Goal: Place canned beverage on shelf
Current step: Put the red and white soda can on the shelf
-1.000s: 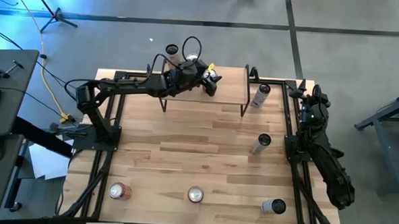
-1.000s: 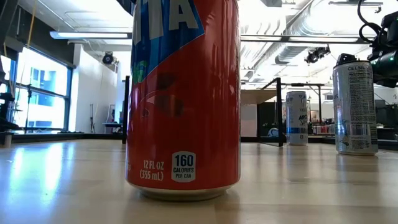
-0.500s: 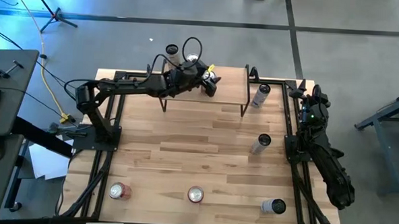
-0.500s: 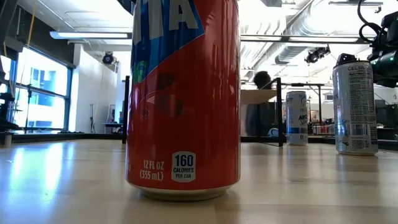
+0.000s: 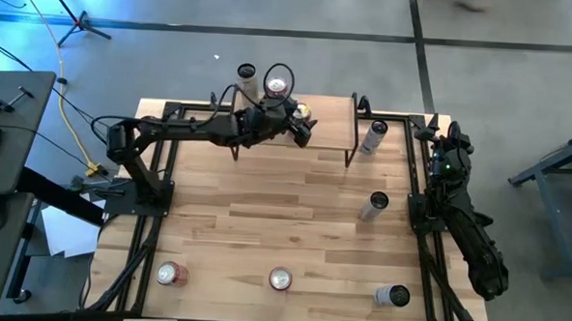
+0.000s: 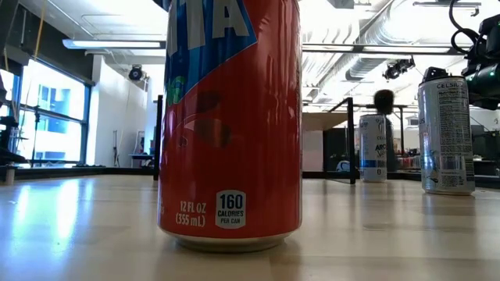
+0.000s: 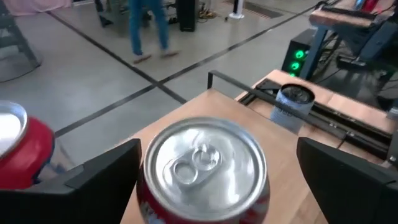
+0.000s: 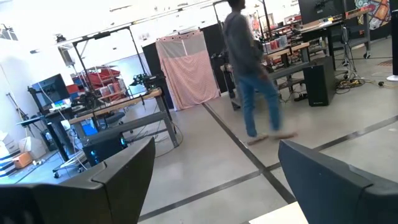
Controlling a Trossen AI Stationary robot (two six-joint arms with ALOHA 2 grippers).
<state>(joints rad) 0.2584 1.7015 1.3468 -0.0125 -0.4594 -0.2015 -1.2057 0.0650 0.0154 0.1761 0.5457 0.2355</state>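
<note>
- The left gripper (image 5: 302,132) is over the shelf (image 5: 326,119), at the far side of the table (image 5: 265,208). Its fingers (image 7: 106,180) are spread wide, one on each side of a red can (image 7: 205,168) and not touching it.
- In the left wrist view this can stands upright on the shelf top, its silver lid with the pull tab facing up. Its long axis is vertical, so the open fingers are level with its upper part.
- From above, the red can (image 5: 279,84) is in from the far edge of the shelf, just beside a second can (image 5: 247,74) that also stands there.
- I judge that the can is already put down and released. The coming move is to draw the gripper back toward the near side of the table, straight away from the can, so that no finger pushes it over.
- The right gripper (image 5: 440,129) waits at the right edge of the table, far from the shelf; its fingers (image 8: 118,174) are apart and hold nothing.
- More cans stand on the table: one silver can (image 5: 372,137) just beside the shelf, and an orange can (image 6: 230,125) near the front.
</note>
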